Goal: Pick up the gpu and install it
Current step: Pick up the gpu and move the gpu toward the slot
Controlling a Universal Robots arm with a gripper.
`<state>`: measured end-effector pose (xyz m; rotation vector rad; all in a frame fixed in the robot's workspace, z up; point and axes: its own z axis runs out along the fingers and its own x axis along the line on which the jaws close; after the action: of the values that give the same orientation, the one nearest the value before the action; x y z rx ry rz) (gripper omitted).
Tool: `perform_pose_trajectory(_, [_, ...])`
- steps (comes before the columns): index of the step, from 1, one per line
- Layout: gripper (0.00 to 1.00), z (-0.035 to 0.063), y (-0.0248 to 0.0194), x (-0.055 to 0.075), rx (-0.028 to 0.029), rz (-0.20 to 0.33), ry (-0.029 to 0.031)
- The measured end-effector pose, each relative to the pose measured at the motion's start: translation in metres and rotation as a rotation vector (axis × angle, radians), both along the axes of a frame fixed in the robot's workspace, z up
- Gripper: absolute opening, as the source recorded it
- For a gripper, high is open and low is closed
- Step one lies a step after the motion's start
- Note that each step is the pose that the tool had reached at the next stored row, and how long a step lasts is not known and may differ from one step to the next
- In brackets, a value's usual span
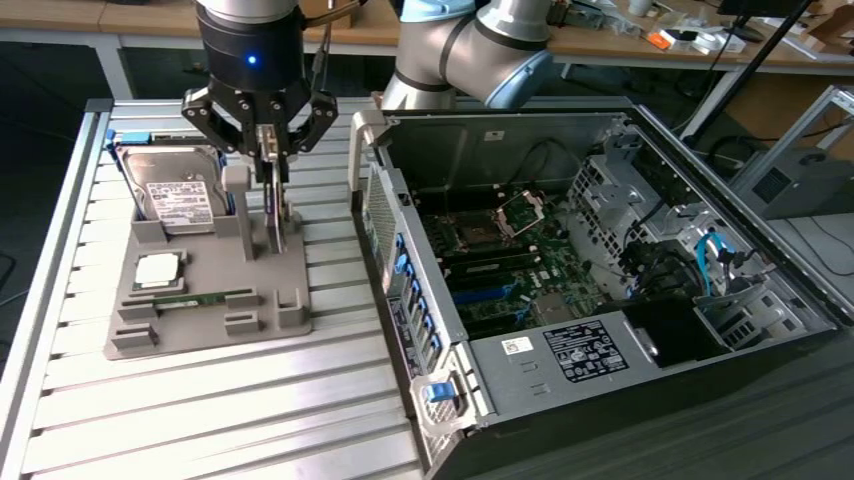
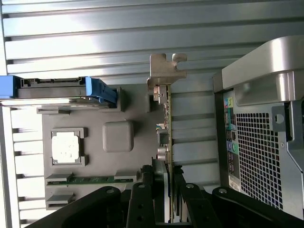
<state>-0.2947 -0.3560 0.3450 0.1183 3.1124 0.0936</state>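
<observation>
The gpu (image 1: 275,205) is a thin card seen edge-on, standing upright over the grey holder (image 1: 200,330). My gripper (image 1: 271,152) is directly above it, shut on the card's upper edge. In the wrist view the gpu (image 2: 167,123) runs as a narrow strip away from my gripper (image 2: 167,178), ending in a silvery metal bracket (image 2: 165,71). Black fingers (image 2: 142,192) press on both faces of the card. Its lower edge is level with the holder's slot; I cannot tell whether it is clear of the slot.
The holder also carries a silver hard drive (image 1: 180,195) in a blue frame, a square chip (image 1: 158,268) and a green memory stick (image 1: 200,298). The open computer case (image 1: 414,290) lies at the exterior view's right, its motherboard (image 1: 507,260) exposed. A slatted metal table (image 1: 200,420) lies underneath.
</observation>
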Motion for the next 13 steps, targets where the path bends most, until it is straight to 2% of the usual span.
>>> perform_pose_trajectory(13, [0.27,0.0032,0.0,0.0,0.0,0.0,0.0])
